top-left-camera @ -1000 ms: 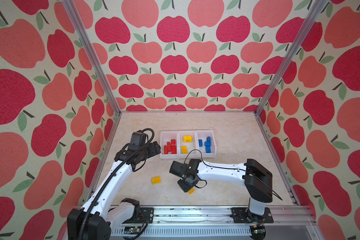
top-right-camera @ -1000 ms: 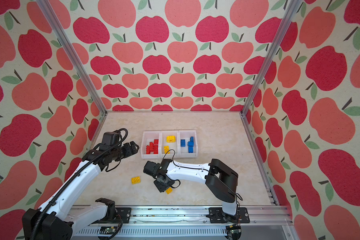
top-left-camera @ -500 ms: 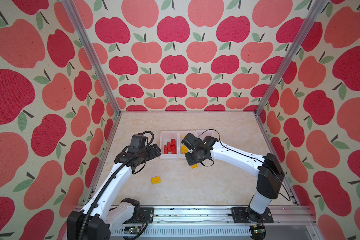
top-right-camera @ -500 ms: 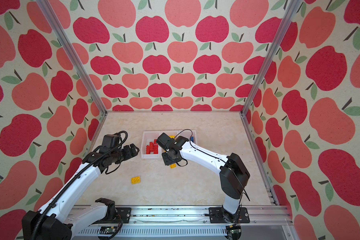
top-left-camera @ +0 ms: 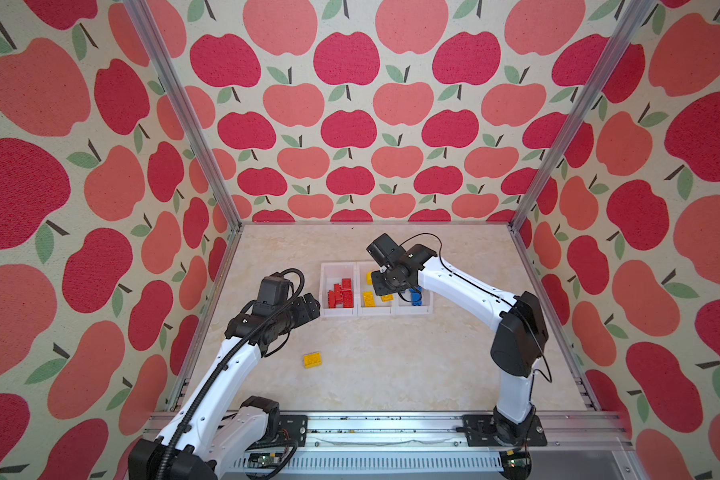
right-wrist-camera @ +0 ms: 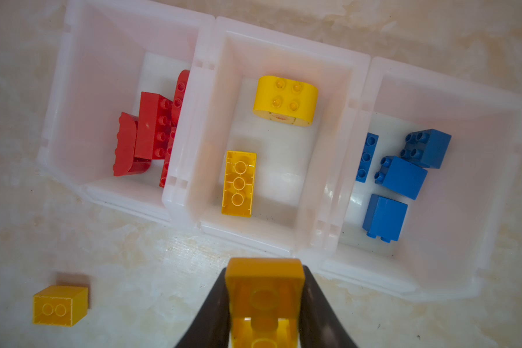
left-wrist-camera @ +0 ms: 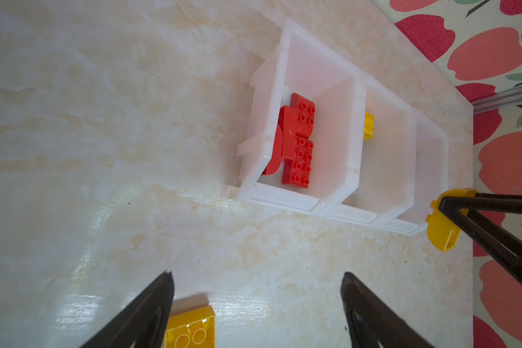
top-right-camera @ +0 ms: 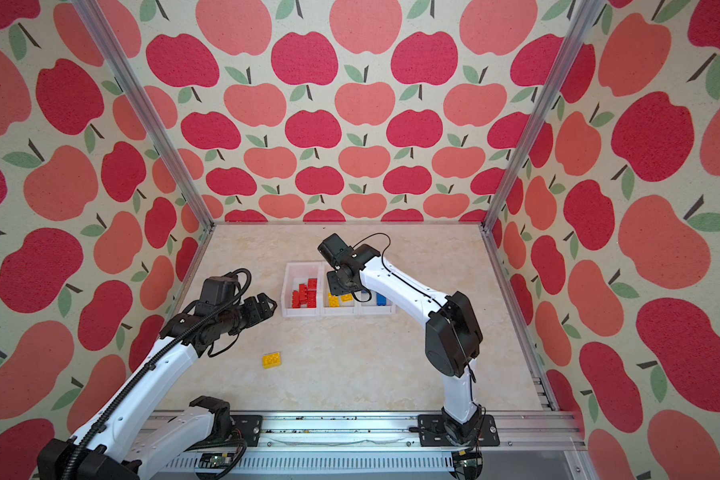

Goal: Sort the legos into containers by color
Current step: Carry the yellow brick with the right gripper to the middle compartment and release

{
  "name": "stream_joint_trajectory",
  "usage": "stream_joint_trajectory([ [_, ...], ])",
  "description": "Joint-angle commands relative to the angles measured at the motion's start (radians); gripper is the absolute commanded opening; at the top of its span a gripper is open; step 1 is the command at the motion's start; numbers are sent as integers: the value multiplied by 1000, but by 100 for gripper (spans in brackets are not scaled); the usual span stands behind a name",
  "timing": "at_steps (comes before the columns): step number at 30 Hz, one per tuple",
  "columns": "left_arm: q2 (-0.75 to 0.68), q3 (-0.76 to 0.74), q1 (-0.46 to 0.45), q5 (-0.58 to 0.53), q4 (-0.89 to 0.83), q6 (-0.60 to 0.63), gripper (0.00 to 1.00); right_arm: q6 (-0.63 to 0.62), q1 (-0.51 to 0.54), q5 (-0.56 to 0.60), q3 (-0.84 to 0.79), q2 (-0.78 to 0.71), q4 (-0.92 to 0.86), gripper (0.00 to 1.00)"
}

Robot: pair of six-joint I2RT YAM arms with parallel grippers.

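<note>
Over on the left, the left gripper [top-left-camera: 312, 305] is hanging above the table [top-left-camera: 391, 374], its jaws standing wide apart with nothing between them, just left of the containers [top-left-camera: 336, 311]. On the near side of it a loose yellow brick [top-left-camera: 312, 360] is lying on the bare table, well apart from the bins. The three joined white bins are sitting in a row. Red legos [top-left-camera: 341, 293] are lying heaped together in the left one. Two yellow legos [right-wrist-camera: 238, 183] are resting in the middle one (one rounded, the other hollow side up). Over that middle bin's near edge the right gripper [right-wrist-camera: 265, 269] is pinching another yellow brick [right-wrist-camera: 264, 298] between its black fingers. Blue legos [right-wrist-camera: 401, 177] are sitting in the right bin.
</note>
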Motion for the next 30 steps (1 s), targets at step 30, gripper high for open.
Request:
stream_joint_trajectory([
  [30,-75,-38,-8,-7,-61,-45,89,-29,-34,35,197,272,-73,40],
])
